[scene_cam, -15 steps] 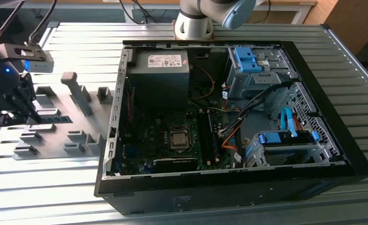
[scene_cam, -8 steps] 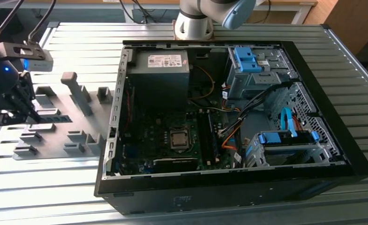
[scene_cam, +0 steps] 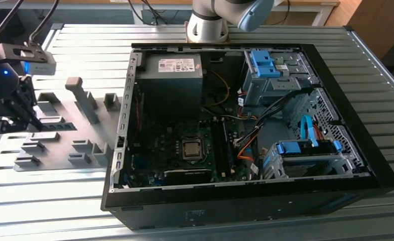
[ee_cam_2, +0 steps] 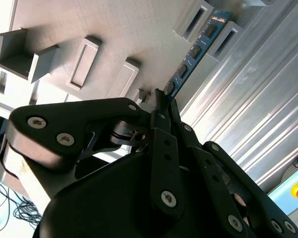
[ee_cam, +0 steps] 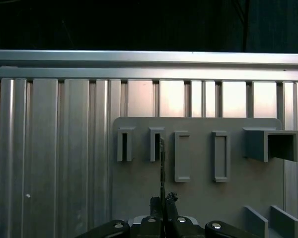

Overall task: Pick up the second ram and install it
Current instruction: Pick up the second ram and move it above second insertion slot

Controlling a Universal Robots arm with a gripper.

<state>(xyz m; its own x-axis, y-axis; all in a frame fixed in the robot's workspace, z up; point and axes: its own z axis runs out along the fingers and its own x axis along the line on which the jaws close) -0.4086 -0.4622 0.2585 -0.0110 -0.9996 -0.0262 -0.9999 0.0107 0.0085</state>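
Observation:
The second ram (ee_cam_2: 196, 49) is a thin blue board strip with dark chips. It is held on edge above the grey fixture plate (ee_cam_2: 64, 25), its far end seen between two slot blocks. In the first wrist view the second ram (ee_cam: 162, 163) appears edge-on, running from over a slot toward my gripper (ee_cam: 163, 199). My gripper (ee_cam_2: 161, 96) is shut on the strip's near end. In the exterior view my gripper (scene_cam: 29, 120) hangs over the fixture plate (scene_cam: 62, 145) at the exterior view's left, beside the ram (scene_cam: 54, 124).
An open computer case (scene_cam: 250, 206) lies on the slatted metal table (scene_cam: 42, 201) at the exterior view's right, with the motherboard's memory slots (scene_cam: 224, 145) near its middle. Grey blocks (scene_cam: 83, 100) rise from the fixture. The arm's base (scene_cam: 207, 25) stands behind the case.

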